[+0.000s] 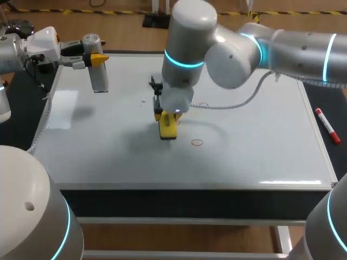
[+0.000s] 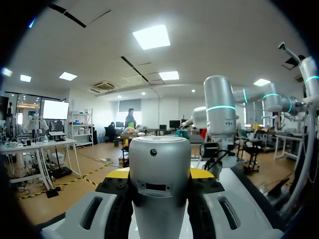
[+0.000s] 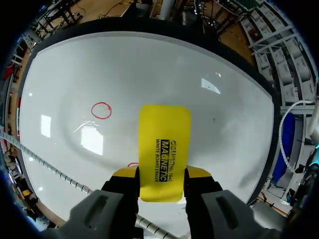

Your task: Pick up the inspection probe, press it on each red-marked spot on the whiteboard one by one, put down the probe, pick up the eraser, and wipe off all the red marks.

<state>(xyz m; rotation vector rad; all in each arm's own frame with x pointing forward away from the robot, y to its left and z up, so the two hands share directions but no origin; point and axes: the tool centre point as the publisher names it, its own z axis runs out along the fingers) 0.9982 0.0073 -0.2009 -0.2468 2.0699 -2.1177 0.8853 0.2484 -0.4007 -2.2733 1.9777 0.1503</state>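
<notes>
- The right tool (image 3: 162, 174) is clamped on the yellow eraser (image 3: 164, 149), one finger on each long side. The eraser sticks out ahead of it toward the whiteboard (image 3: 199, 74).
- One red mark (image 3: 101, 110) lies ahead of this tool and off to one side, apart from the eraser.
- A second red mark (image 3: 132, 164) peeks out beside the eraser, close to a fingertip.
- The left tool (image 2: 159, 174) grips the silver probe (image 2: 159, 164) between its fingers, well apart from the right tool.
- A red marker pen (image 1: 327, 125) lies just beside the whiteboard's edge, far from both tools.

Probably a robotics lab: left arm (image 1: 21, 51) and right arm (image 1: 282, 49) flank a tabletop whiteboard (image 1: 255, 146).
</notes>
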